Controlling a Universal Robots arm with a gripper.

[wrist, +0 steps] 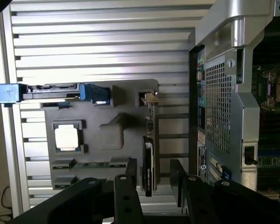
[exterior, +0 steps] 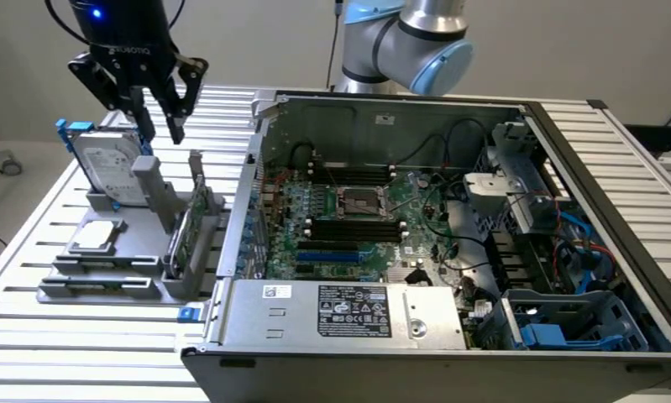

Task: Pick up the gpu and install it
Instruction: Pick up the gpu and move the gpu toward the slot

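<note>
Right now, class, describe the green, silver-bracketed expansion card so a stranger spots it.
Beside the open computer case, on the exterior view's left, sits a grey parts holder. The gpu is the thin green board on edge in its slot nearest the case, unlike the blue-framed hard drive and square silver chip.

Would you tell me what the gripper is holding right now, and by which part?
Nothing. The gripper hangs open above the graphics card, which stands in its gray holder.

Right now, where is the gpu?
The gpu stands on edge in the grey holder, on the exterior view's left of the open computer case.
</note>
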